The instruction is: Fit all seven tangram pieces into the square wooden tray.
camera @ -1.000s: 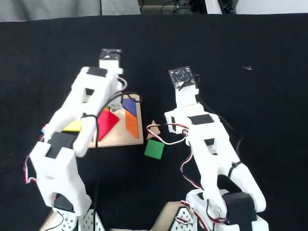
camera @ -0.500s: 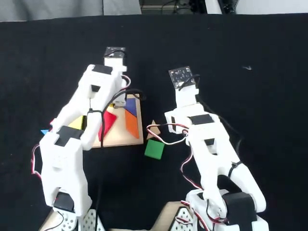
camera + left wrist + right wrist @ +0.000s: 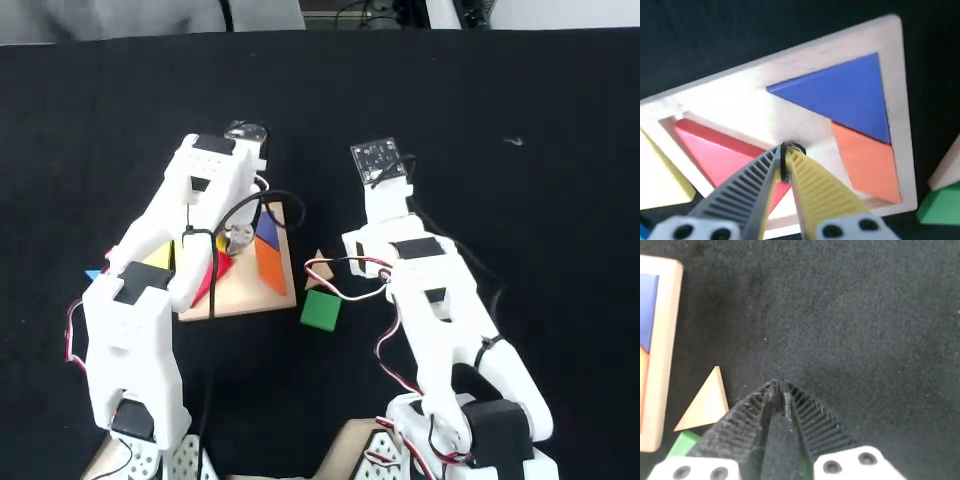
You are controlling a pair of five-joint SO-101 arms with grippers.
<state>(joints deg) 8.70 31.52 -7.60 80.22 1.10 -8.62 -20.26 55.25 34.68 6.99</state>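
Presently the left tool [image 3: 785,155], pinched together and empty, points down inside the tray [image 3: 790,55] at the red triangle's [image 3: 725,155] inner corner. The green square [image 3: 320,311] and tan triangle [image 3: 705,405] lie just outside the tray, nearer the right tool [image 3: 777,387], likewise closed on nothing.

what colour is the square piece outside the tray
Green; the square piece shows best in the high view.

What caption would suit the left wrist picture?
Left gripper, shut, tip over the red triangle in the wooden tray, beside blue triangle and orange piece.
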